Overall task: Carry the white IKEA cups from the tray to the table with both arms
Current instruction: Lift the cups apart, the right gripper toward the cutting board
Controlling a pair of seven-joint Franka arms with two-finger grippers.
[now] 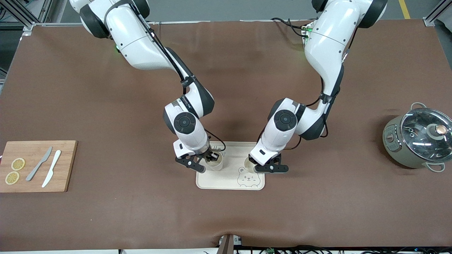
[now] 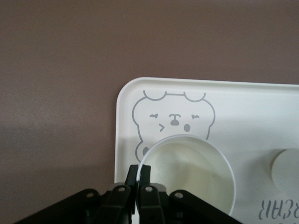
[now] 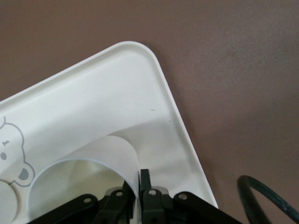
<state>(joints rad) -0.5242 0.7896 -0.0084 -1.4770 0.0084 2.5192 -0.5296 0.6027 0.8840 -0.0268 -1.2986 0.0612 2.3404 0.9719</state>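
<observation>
Two white IKEA cups are at the cream bear tray [image 1: 233, 155]. My right gripper [image 1: 207, 162] is shut on the rim of one cup [image 1: 215, 164] at the tray's corner toward the right arm's end. The right wrist view shows its fingers [image 3: 145, 181] pinching that cup's wall [image 3: 93, 158]. My left gripper [image 1: 257, 166] is shut on the rim of the other cup [image 1: 247, 163], just above the bear drawing and partly hidden by the hand. The left wrist view shows its fingers [image 2: 133, 175] clamped on that cup's rim [image 2: 187, 168]. The cups rest on the tray.
A wooden cutting board [image 1: 67, 165] with two lemon slices and two knives lies toward the right arm's end. A green pot with a glass lid [image 1: 420, 139] stands toward the left arm's end. A dark cable [image 3: 261, 196] hangs by the right gripper.
</observation>
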